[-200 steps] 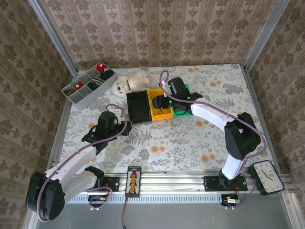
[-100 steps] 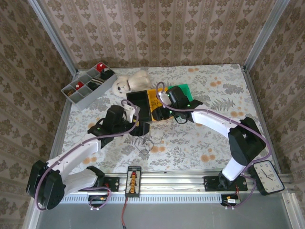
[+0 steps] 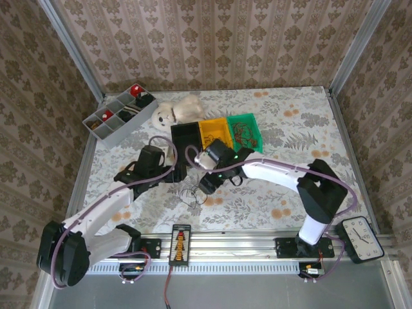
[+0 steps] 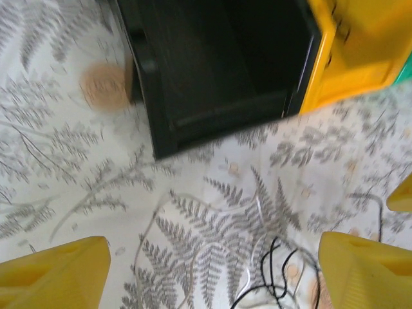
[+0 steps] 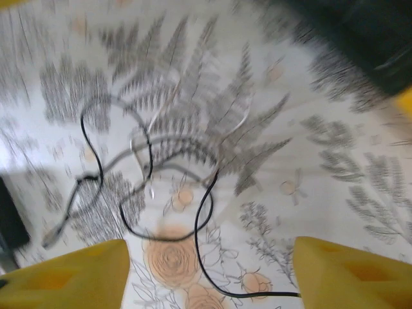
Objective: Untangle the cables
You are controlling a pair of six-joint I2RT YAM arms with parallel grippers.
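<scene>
Seen from above, the cables (image 3: pixel 193 193) sit as one small loose clump on the flowered table (image 3: pixel 277 187), in the gap between the two hands. The left gripper (image 3: pixel 176 174) hangs just up and to one side of the clump, and the right gripper (image 3: pixel 208 184) just beside it on the other side. The right one looks the nearer, though not by much. The clump is roughly round from here, with no long axis to line up on.

From the left wrist, the left gripper (image 4: pixel 209 267) has its yellow fingers (image 4: pixel 55 273) spread wide with nothing between them. The wires lie low in the gap, crowded toward the finger at the right of the view rather than centred. A black strand (image 4: pixel 273 283) curls there, and a pale strand (image 4: pixel 254 222) loops up from it. Beyond the fingertips stand a black bin (image 4: pixel 225 58) and, beside it, a yellow bin (image 4: pixel 360 51), both apart from the wires.

From the right wrist, which is blurred, the right gripper (image 5: pixel 209 267) is also spread wide and holds nothing. The tangle (image 5: pixel 149 161) lies ahead of the fingertips and a little toward the finger at the left of the view. It is flat on the table: black loops cross a pale loop, and one black tail runs out toward the other finger (image 5: pixel 351 273). I judge that tail the easiest strand to pinch. I can make out no red wire here.
</scene>
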